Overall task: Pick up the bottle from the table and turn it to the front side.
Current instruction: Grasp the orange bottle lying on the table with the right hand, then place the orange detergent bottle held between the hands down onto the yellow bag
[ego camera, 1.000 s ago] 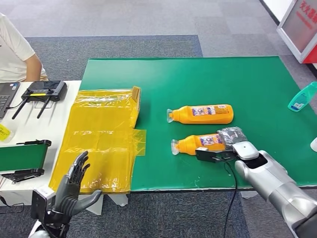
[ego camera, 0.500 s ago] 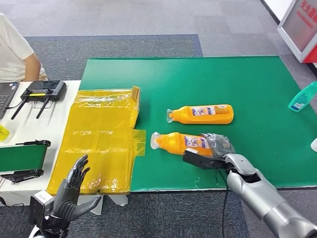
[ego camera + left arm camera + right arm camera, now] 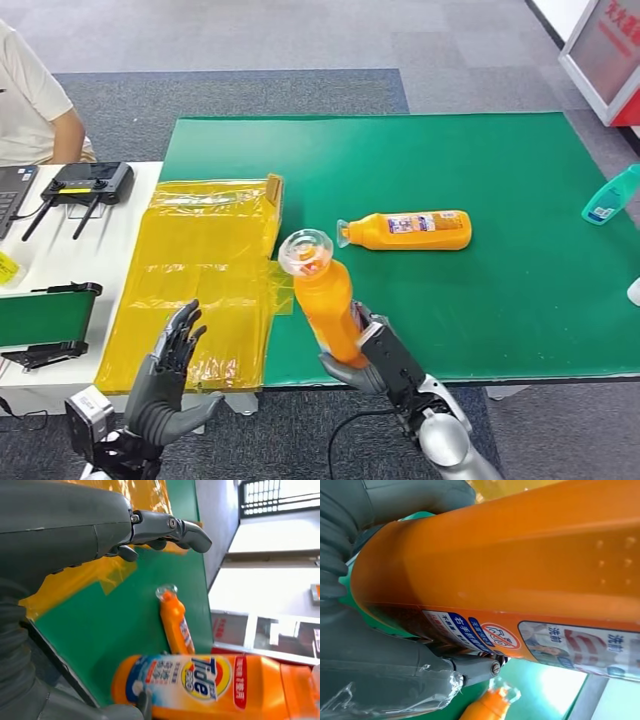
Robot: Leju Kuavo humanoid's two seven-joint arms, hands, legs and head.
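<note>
My right robot hand [image 3: 377,362] is wrapped around the lower body of the orange bottle [image 3: 324,300], fingers [image 3: 433,655] and thumb pressed against opposite sides of it; the right wrist view shows them closing over the edge of a printed label. I hold the bottle clear of the green tabletop [image 3: 528,200], above its near edge. Its long axis runs up and away from my palm, tilted toward my left, with the clear cap [image 3: 305,250] at the far, high end and the base down in my grip.

My left robot hand [image 3: 170,375] hangs spread and holding nothing, off the near edge of the tabletop and below the yellow plastic sheet [image 3: 204,280]. It is well apart from the bottle, so I judge that the turn falls to my right wrist alone. From the left wrist view the large logo label [image 3: 205,677] faces toward my left side, so a roll about the long axis looks like what is needed.

A second orange bottle [image 3: 407,230] lies flat on the tabletop beyond the held one, its cap pointing toward the yellow plastic sheet.
</note>
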